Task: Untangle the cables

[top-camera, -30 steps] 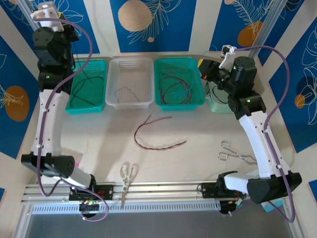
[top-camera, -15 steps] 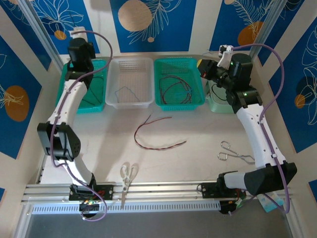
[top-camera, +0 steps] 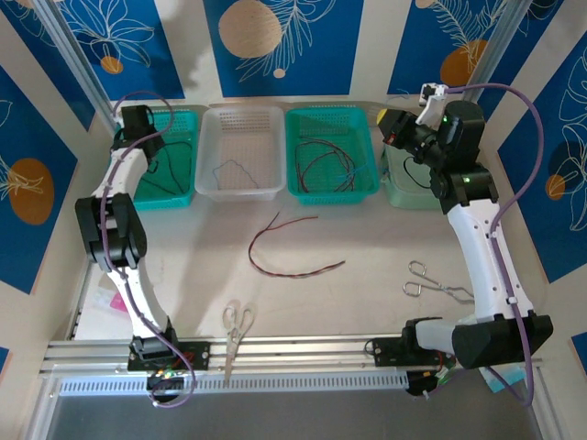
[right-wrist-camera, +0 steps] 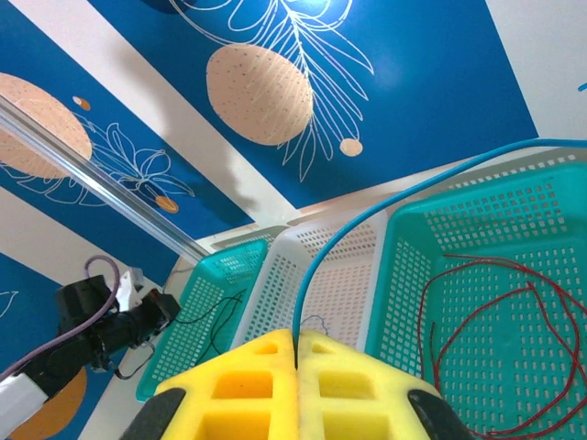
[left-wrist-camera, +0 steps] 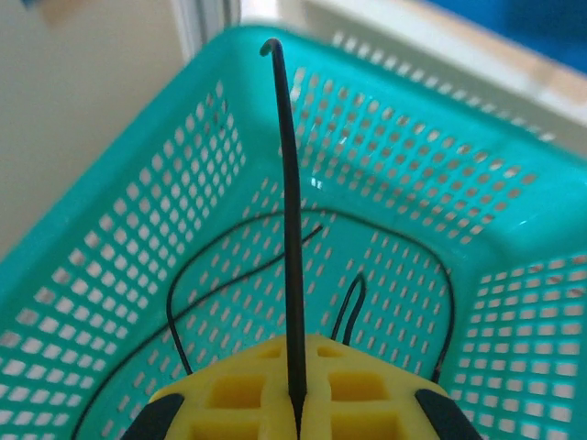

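Item one: my left hand point(left-wrist-camera: 295, 403), at 10 o'clock over the bench point(top-camera: 367, 238), its yellow pads point(left-wrist-camera: 238, 394) pressed together on a black cable point(left-wrist-camera: 290, 220). The cable rises from the pinch straight toward 12 o'clock in the wrist view and ends in a small hook. Item two: the left teal basket point(left-wrist-camera: 138, 229) below that hand, with more black loops point(left-wrist-camera: 229, 266) lying on its floor. Item three: my right hand point(right-wrist-camera: 295, 353), raised at 2 o'clock, its pads point(right-wrist-camera: 248, 376) likewise together and clamped on a blue cable point(right-wrist-camera: 367, 215). This one arcs up from the grip and runs off toward 3 o'clock in the wrist view. Item four: the white basket point(top-camera: 240, 192) at 11 o'clock, with one thin grey-blue cable point(top-camera: 234, 170) inside. Item five: the middle teal basket point(top-camera: 335, 194) at 12 o'clock, holding looped red cables point(top-camera: 326, 165). Item six: a pale green basket point(top-camera: 404, 197) at 2 o'clock, beneath my right arm. Item seven: a red-and-black cable point(top-camera: 293, 273) lying loose in a curve at the centre of the bench, well apart from both hands. Item eight: scissors point(top-camera: 237, 323) at 7 o'clock near the rail. Item nine: metal forceps point(top-camera: 436, 286) at 4 o'clock.
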Controlling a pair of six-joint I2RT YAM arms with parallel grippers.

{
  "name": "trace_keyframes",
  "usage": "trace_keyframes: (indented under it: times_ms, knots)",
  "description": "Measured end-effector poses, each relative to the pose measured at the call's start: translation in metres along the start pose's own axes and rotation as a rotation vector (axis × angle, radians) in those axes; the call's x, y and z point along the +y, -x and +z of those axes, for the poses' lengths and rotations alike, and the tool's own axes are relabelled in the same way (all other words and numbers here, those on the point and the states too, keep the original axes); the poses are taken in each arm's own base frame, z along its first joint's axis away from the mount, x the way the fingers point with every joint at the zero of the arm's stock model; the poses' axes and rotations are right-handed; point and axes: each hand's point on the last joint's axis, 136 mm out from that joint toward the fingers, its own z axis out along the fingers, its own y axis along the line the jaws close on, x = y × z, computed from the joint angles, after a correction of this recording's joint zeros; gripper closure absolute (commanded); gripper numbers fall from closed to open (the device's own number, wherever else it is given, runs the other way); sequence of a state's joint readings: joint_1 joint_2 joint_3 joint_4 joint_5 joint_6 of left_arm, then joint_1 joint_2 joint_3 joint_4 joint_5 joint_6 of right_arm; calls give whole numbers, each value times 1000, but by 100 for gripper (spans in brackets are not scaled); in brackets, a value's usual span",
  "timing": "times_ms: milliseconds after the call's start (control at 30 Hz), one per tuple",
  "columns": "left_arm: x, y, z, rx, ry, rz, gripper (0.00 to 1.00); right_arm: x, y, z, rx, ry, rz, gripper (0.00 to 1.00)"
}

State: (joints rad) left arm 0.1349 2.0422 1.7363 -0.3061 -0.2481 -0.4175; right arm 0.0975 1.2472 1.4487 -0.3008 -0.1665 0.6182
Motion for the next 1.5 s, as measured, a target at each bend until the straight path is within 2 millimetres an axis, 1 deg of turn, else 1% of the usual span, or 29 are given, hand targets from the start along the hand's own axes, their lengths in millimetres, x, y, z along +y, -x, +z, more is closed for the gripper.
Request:
trace_keyframes:
  times_ms: [67, 167, 267, 300, 333, 367, 400, 433, 500, 533, 600, 667, 733, 833, 867, 933, 967, 1033, 1100, 1133, 1200, 1267, 1300, 1400, 1500]
  knots:
    - [2, -14, 13, 71, -20, -41, 100, 0, -1, 0, 2, 3, 0, 100]
    - [-4, -37, 31, 174, -66, -85, 100, -1, -3, 0, 8, 0, 3, 100]
    - [-11, -64, 48, 287, -113, -113, 100, -1, -6, 1, 15, 1, 5, 100]
    - [-13, -74, 53, 320, -123, -119, 87, -1, -7, 2, 19, 2, 5, 100]
    - [-13, -82, 56, 351, -128, -126, 72, 0, -9, 3, 24, 3, 6, 100]
    - [-13, -91, 59, 382, -132, -132, 62, 0, -10, 3, 28, 2, 7, 100]
    - [-13, -99, 61, 409, -135, -142, 49, 1, -11, 3, 31, 4, 7, 100]
    - [-13, -103, 61, 427, -139, -145, 42, 1, -12, 3, 34, 4, 7, 100]
    - [-13, -106, 58, 446, -144, -157, 31, 1, -13, 3, 39, 3, 9, 100]
    - [-13, -103, 57, 441, -149, -156, 26, 0, -14, 3, 42, 0, 11, 100]
    - [-14, -96, 52, 426, -154, -157, 20, 0, -16, 3, 48, -3, 13, 100]
    - [-15, -83, 42, 396, -161, -147, 16, 1, -18, 3, 54, -1, 14, 100]
    - [-18, -65, 25, 351, -172, -135, 13, 3, -20, 4, 58, 2, 13, 100]
    - [-31, -23, -18, 239, -223, -106, 12, 11, -24, 4, 66, 17, 7, 100]
    - [-37, -7, -37, 189, -250, -93, 12, 15, -26, 4, 70, 25, 5, 100]
    - [-53, 19, -78, 93, -315, -58, 12, 19, -28, 4, 74, 36, 8, 100]
    - [-64, 28, -103, 41, -359, -29, 13, 22, -28, 4, 74, 42, 11, 100]
    - [-92, 34, -150, -46, -459, 36, 14, 26, -28, 5, 70, 49, 16, 100]
    - [-129, 23, -205, -120, -600, 119, 14, 30, -29, 7, 66, 55, 23, 100]
    - [-147, 11, -229, -145, -671, 165, 14, 32, -29, 7, 63, 58, 25, 100]
    - [-178, -20, -271, -173, -809, 256, 14, 36, -28, 9, 57, 62, 30, 100]
    - [-202, -55, -304, -162, -932, 323, 17, 41, -25, 10, 51, 70, 36, 100]
    - [-212, -71, -316, -141, -983, 350, 17, 43, -23, 12, 48, 76, 38, 100]
    - [-234, -106, -342, -74, -1115, 406, 19, 52, -17, 13, 38, 96, 35, 100]
    - [-250, -131, -371, -30, -1232, 450, 21, 62, -9, 11, 24, 115, 27, 100]
